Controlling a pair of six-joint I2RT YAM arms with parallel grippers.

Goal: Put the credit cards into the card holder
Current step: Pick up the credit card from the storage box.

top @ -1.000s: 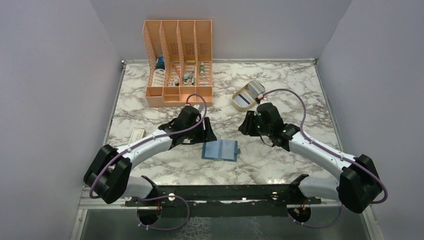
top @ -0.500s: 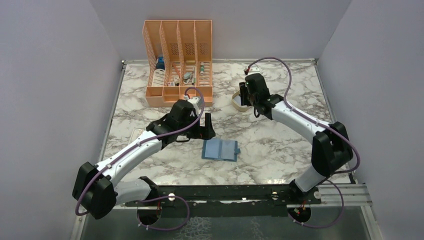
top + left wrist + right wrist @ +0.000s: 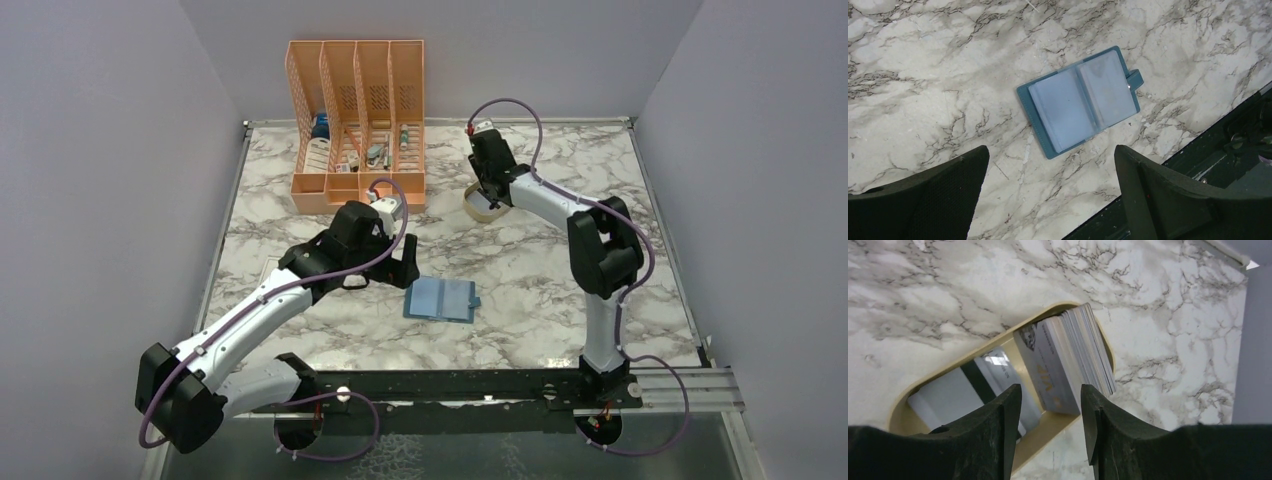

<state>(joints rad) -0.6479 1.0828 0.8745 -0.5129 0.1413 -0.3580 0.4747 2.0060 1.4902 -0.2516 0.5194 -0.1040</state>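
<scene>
At one o'clock on the bench [image 3: 923, 60], the credit cards [image 3: 1068, 360] lean stacked in a beige tray [image 3: 1045, 424] under the right gripper [image 3: 1050, 390], its jaws apart and empty. They look thin, light, stiff and slick, so pinching one top edge seems best. Toward six o'clock, the card holder [image 3: 1080, 100] lies open below the left gripper [image 3: 1049, 150], jaws wide, empty.

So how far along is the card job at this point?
Done: the card holder lies opened flat on the table, no card visible in its slots. In hand: nothing gripped; the right gripper hangs open above the credit cards sitting in the beige tray, the left gripper open over the holder. Left: every card needs picking and slotting in.
</scene>
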